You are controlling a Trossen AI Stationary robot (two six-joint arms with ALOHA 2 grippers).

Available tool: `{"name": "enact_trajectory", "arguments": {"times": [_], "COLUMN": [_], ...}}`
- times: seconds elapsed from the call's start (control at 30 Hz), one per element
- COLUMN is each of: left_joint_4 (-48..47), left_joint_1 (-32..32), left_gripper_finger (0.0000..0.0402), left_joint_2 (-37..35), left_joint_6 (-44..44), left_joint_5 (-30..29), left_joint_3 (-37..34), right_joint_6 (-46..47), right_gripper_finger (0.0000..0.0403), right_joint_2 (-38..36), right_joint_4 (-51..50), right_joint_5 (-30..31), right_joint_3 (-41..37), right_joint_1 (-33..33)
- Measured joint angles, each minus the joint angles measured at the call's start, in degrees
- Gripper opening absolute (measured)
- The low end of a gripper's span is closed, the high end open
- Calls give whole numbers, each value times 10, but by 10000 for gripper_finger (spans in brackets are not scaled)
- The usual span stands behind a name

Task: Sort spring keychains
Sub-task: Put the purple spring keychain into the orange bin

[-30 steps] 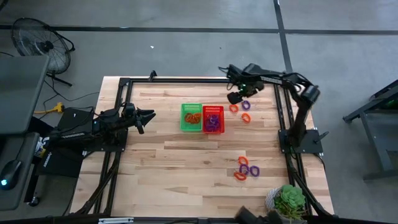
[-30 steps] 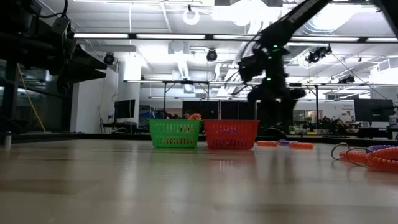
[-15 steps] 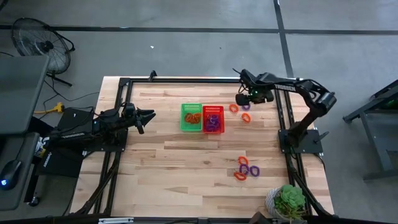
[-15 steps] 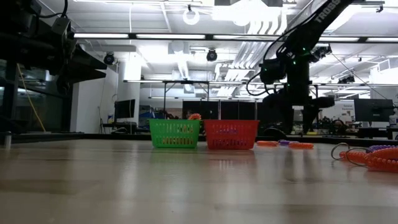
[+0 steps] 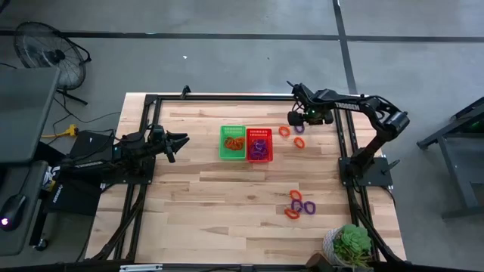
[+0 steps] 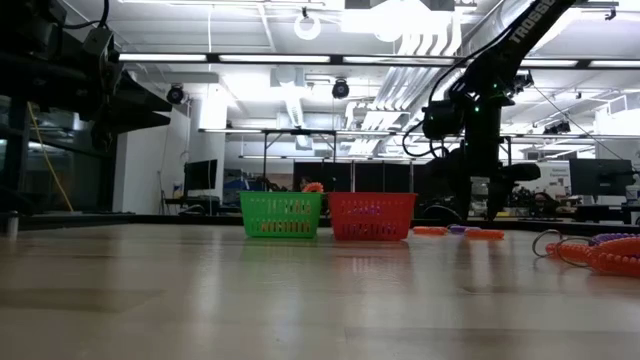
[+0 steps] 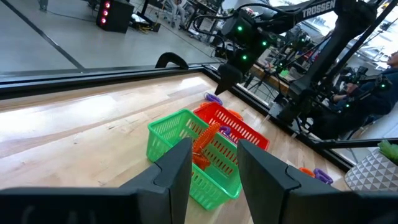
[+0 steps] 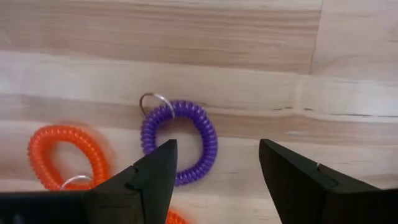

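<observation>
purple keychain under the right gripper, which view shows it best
The right wrist view: the purple keychain is left of centre, coil and metal ring clear, between the open right gripper fingers. The high view shows a small purple loop; the low view only a sliver.

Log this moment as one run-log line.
right gripper: open, above purple keychain | left gripper: idle at table's left side, empty | green basket: orange keychains | red basket: purple keychains

Too small in the high view to count: keychains (image 5: 258, 146) inside the red basket (image 5: 259, 133) and green basket (image 5: 233, 129). Hidden in the right wrist view, under a finger (image 8: 142, 184): lower part of the orange keychain (image 8: 65, 154). Cut off at the low view's right edge: keychain pile (image 6: 612, 254).
</observation>
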Motion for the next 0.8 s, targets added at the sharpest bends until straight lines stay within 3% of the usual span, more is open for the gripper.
{"name": "enact_trajectory", "arguments": {"times": [0.37, 0.8], "left_joint_4": [0, 0], "left_joint_1": [0, 0], "left_gripper_finger": [126, 126], "left_joint_2": [0, 0], "left_joint_6": [0, 0], "left_joint_5": [0, 0], "left_joint_3": [0, 0], "right_joint_6": [4, -17], "right_gripper_finger": [222, 222], "right_joint_2": [58, 62], "right_joint_4": [-4, -4], "right_joint_5": [-30, -31], "right_joint_3": [4, 2], "right_joint_1": [-3, -2]}}
